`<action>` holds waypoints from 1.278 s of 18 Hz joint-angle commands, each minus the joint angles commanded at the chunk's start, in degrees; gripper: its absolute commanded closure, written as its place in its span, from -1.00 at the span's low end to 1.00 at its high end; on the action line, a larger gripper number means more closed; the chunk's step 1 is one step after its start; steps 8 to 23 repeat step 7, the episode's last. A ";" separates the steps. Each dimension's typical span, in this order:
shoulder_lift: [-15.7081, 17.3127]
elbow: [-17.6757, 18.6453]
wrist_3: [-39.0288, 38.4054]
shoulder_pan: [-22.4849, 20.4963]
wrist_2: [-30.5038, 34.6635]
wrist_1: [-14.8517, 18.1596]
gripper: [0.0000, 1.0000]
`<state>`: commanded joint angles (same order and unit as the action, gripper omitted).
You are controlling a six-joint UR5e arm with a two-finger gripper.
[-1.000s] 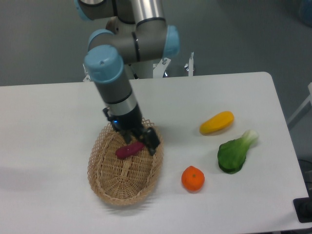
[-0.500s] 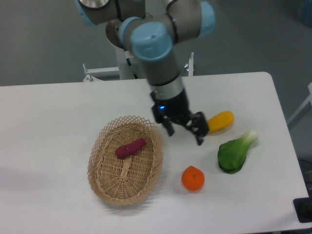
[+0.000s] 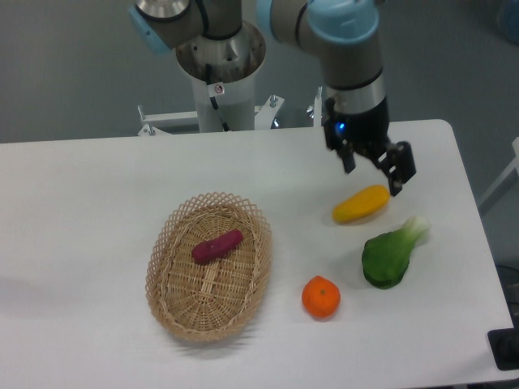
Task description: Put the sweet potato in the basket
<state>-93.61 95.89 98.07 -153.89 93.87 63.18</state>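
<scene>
pincer (image 3: 372,169) gone from basket (image 3: 166,301), now above yellow vegetable (image 3: 361,203)

you get bright, even overhead light, soft faint shadows on the table (image 3: 97,194), slightly soft focus throughout.

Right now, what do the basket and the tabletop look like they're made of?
The basket looks like woven wicker, light tan and matte: visible strands and an open looped rim. The tabletop appears to be a smooth white laminate or painted board with a faint sheen and no grain; the exact material is unclear.
</scene>
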 joint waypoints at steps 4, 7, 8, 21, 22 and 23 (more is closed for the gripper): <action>1.14 0.88 0.20 -0.36 -1.23 0.36 -1.00; 1.15 0.88 -0.16 -0.36 -2.46 0.01 -1.00; 1.15 0.88 -0.16 -0.36 -2.46 0.01 -1.00; 1.15 0.88 -0.16 -0.36 -2.46 0.01 -1.00; 1.15 0.88 -0.16 -0.36 -2.46 0.01 -1.00; 1.15 0.88 -0.16 -0.36 -2.46 0.01 -1.00</action>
